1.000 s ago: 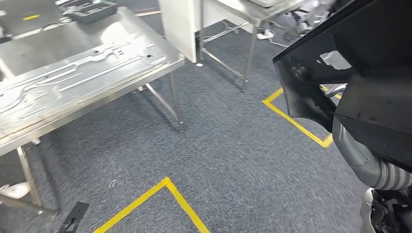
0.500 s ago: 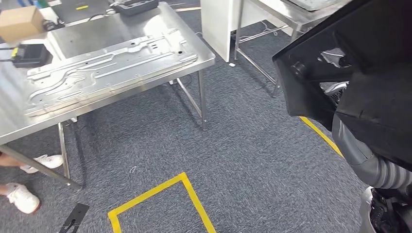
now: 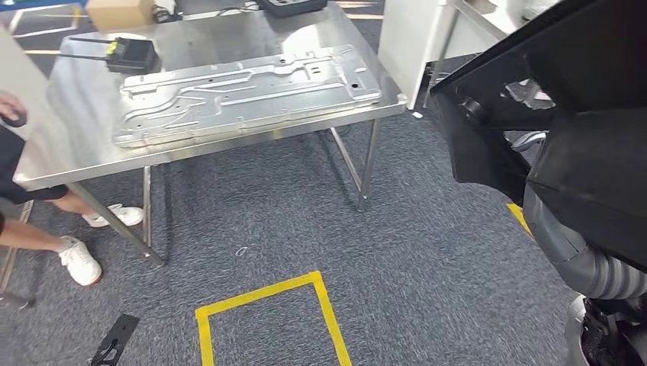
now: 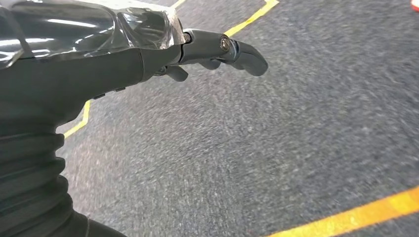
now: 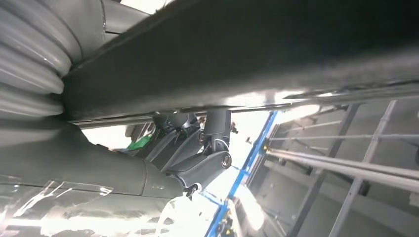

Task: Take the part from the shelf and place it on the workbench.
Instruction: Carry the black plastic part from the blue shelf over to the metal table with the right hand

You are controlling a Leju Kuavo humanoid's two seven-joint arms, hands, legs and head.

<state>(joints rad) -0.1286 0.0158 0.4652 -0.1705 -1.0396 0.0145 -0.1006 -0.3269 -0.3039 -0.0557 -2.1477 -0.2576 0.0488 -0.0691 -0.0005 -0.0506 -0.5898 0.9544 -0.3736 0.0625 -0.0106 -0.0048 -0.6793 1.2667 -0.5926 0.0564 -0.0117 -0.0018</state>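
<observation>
A large black moulded part (image 3: 580, 137) hangs high at the right of the head view, above my right forearm (image 3: 580, 259). In the right wrist view my right hand (image 5: 197, 153) grips the part's dark underside (image 5: 276, 54) from below. The steel workbench (image 3: 84, 145) stands ahead and to the left, with a long stamped metal plate (image 3: 244, 88) lying on it. My left hand (image 4: 207, 49) hangs over grey carpet with its fingers stretched out and nothing in it.
A person (image 3: 46, 221) in white shoes stands at the bench's left end. A black box (image 3: 131, 55) and a cardboard box (image 3: 118, 11) sit at the bench's far side. A white cabinet (image 3: 408, 38) stands behind. Yellow floor tape (image 3: 267, 293) marks the carpet.
The camera has turned left: the workbench has slid from the left edge toward the middle, and the person's legs have come into view. The black part stays in my right hand.
</observation>
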